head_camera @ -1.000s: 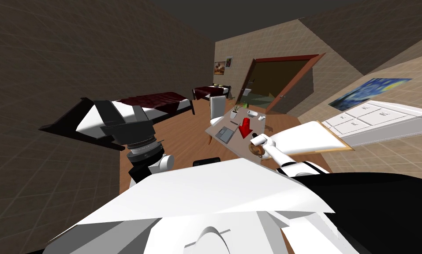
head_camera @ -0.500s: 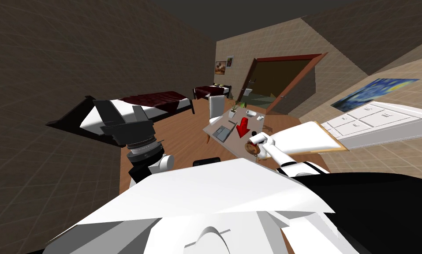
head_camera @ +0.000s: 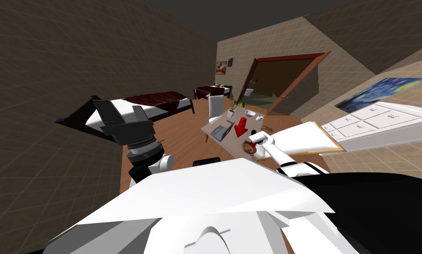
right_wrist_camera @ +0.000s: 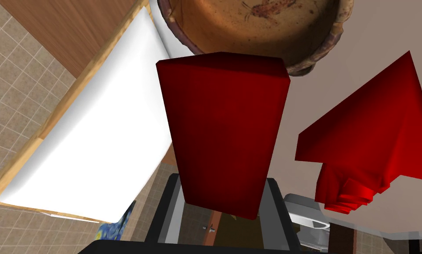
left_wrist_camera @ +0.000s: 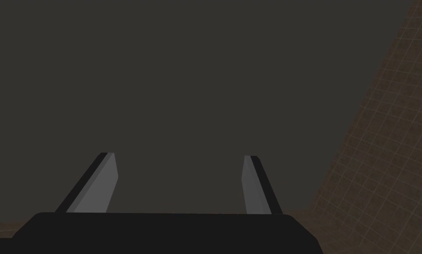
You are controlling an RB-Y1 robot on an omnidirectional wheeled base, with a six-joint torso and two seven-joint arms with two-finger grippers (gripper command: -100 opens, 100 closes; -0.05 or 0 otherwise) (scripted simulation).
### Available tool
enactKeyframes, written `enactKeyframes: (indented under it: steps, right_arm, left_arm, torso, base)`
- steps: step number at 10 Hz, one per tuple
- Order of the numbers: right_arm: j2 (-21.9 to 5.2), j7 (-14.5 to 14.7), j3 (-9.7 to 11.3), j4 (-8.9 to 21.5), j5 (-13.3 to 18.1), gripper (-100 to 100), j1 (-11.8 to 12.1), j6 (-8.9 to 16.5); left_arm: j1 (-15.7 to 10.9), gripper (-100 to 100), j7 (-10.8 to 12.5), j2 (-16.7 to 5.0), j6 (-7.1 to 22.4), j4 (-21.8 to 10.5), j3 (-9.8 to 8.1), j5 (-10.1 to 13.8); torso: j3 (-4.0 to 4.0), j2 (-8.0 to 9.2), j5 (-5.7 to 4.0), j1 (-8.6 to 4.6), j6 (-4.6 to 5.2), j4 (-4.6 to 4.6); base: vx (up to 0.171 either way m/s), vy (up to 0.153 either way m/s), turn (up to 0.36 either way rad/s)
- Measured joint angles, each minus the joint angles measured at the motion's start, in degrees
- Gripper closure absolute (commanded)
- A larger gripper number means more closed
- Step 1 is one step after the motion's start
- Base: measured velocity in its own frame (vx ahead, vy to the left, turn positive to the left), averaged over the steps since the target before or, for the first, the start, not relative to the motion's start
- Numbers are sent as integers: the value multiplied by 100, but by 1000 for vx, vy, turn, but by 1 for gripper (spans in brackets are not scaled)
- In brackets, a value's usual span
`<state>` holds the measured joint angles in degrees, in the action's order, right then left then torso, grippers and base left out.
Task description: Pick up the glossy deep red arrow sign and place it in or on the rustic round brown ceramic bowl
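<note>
Right gripper [right_wrist_camera: 223,178]: the two fingers [right_wrist_camera: 170,211] are closed against opposite sides of a deep red, glossy, square-cornered block. This block is separate from the deep red arrow sign [right_wrist_camera: 223,128], and rises from between the fingers with its flat end face turned away from them. The faces are plain and unmarked, darker toward the far end.

Just past that end face sits the round brown ceramic bowl [right_wrist_camera: 258,26], with a mottled ochre inside, a rough dark rim and a faint reddish mark on its floor. It stands on a pale pinkish-grey counter [right_wrist_camera: 373,39].

Beside the block, over the counter, is a second deep red shape [right_wrist_camera: 373,132], pointed and stepped along one edge. It does not join the block. On the block's other side lies a white panel with a light wooden rim [right_wrist_camera: 95,141].

Head view: the arrow sign [head_camera: 241,128] lies over the counter [head_camera: 229,142], its point toward the bowl [head_camera: 250,147]. The right gripper [head_camera: 259,137] is just beside both.

Left gripper [left_wrist_camera: 179,183]: fingers [left_wrist_camera: 102,185] are spread apart with nothing between them. It is raised at the robot's left [head_camera: 119,115], well apart from the counter.
</note>
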<state>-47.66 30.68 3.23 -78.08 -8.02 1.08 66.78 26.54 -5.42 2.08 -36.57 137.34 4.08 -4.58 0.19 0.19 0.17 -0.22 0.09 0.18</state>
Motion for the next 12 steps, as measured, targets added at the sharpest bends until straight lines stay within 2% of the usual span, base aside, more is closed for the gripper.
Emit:
enactKeyframes:
  steps: [2,3,7,8,9,12]
  right_arm:
    - [16,2,-43,-132,-140,100,23,218]
    - [16,3,-44,-135,-146,-100,25,238]
    - [15,4,-44,-133,-145,-100,26,237]
    - [15,4,-44,-133,-145,0,26,237]
    - [15,4,-44,-133,-145,-100,26,237]
    - [-122,76,-124,-368,-307,-100,0,491]
  left_arm:
    - [0,0,0,0,0,0,0,0]
    - [0,0,0,0,0,0,0,0]
    - [1,0,0,1,0,0,1,0]
    - [1,0,0,1,0,0,1,0]
    - [1,0,0,1,0,0,1,0]
    - [0,0,0,1,0,0,1,0]
  torso:
    - [2,4,2,5,0,0]
    - [-3,-7,5,24,-1,-1]
    - [-12,-21,11,46,-3,-4]
    - [-12,-21,11,47,-3,-4]
    - [-12,-22,11,47,-3,-4]
    - [-9,-17,11,45,-3,-3]
  base:
    - [-47,-71,26]
    - [-6,-9,-3]
    - [0,0,0]
    - [0,0,0]
    - [-7,-3,-9]
    - [-14,-6,-9]
